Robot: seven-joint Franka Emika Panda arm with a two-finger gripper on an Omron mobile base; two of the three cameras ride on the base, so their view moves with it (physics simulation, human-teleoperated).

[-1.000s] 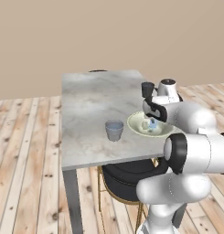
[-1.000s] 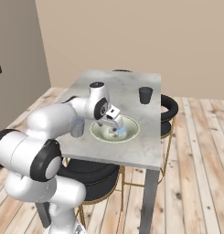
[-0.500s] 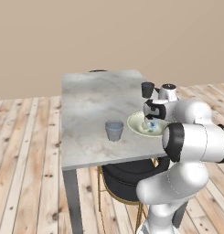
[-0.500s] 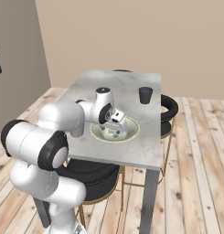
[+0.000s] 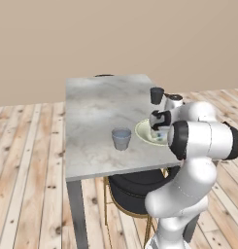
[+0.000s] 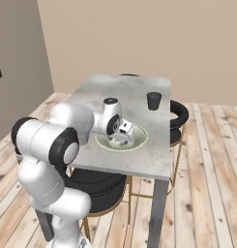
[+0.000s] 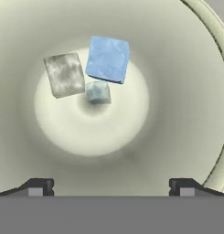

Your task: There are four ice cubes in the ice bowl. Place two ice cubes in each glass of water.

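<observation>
The ice bowl (image 5: 144,132) sits near the table's right edge, and my gripper (image 5: 159,130) hangs low over its middle. Looking down from the hand, the gripper (image 7: 111,186) is open, its fingertips (image 7: 38,186) wide apart with nothing between them. Three ice cubes lie on the bowl (image 7: 177,114) floor ahead of the tips: a blue cube (image 7: 107,59), a greyish-white cube (image 7: 64,74) and a smaller pale cube (image 7: 98,92). One glass of water (image 5: 121,138) stands left of the bowl. The other glass (image 5: 157,95), darker looking, stands behind it. From the right, the gripper (image 6: 122,138) reaches into the bowl (image 6: 139,140), with the far glass (image 6: 154,100) beyond.
The grey marble table (image 5: 96,116) has bare room at its back and left. Dark round stools (image 6: 180,112) stand under and beside the table. My own arm (image 5: 203,141) bulks at the table's right edge. Wooden floor surrounds it all.
The hand has dropped lower into the bowl and the arm's elbow has swung nearer the table. Bowl and glasses have not moved.
</observation>
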